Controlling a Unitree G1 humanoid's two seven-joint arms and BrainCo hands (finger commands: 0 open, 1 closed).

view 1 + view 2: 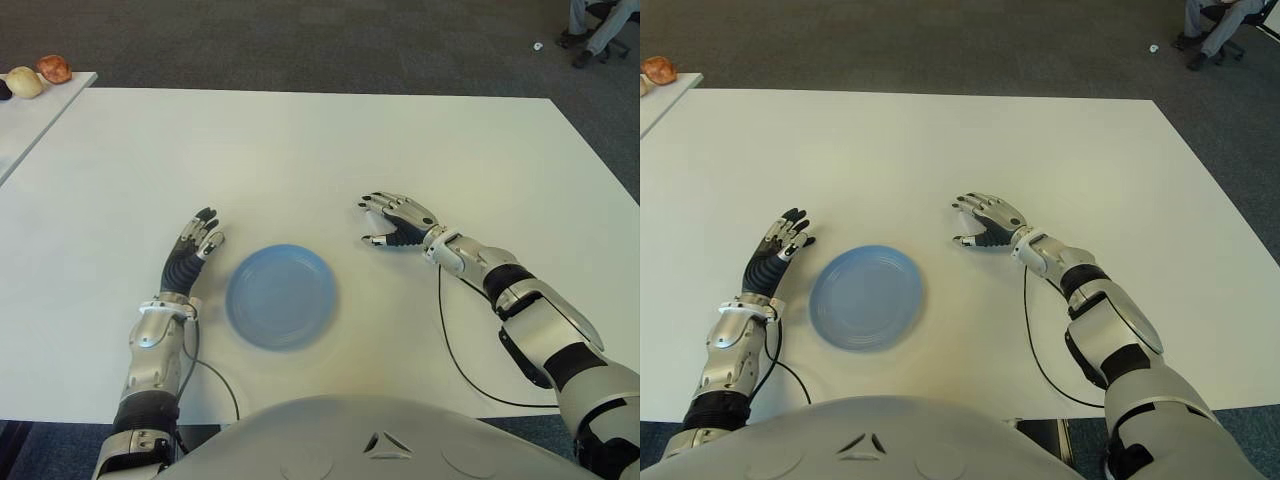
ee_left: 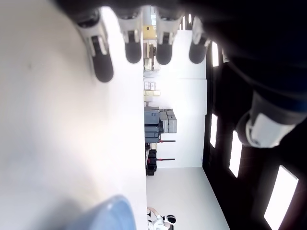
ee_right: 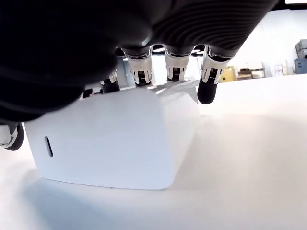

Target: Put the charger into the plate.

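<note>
Charger: one white block, standing on the white table directly under the right hand, well outside the plate.
Left eye view, plate: one blue plate on the table, with nothing in it; it sits between the two hands.
Left eye view, left hand: one hand just to the left of the plate, fingers straight and spread, holding nothing.
Left eye view, right hand: one hand to the right of the plate and a little farther out, palm down, fingers arched over the charger, which it hides.
Left eye view, side table: two round items, one pale and one reddish, on a second table at the far left.
Right eye view, person: legs and shoes at the far right corner, on the carpet.
Left wrist view, fingers: four dark fingertips extended above the bare table, thumb apart, empty; the plate's blue rim shows near.
Right wrist view, fingers: three fingertips curl over the charger's far top edge, with a fourth partly hidden beside them; whether they press on it or only hover, I cannot tell. One small slot marks the charger's near face.
</note>
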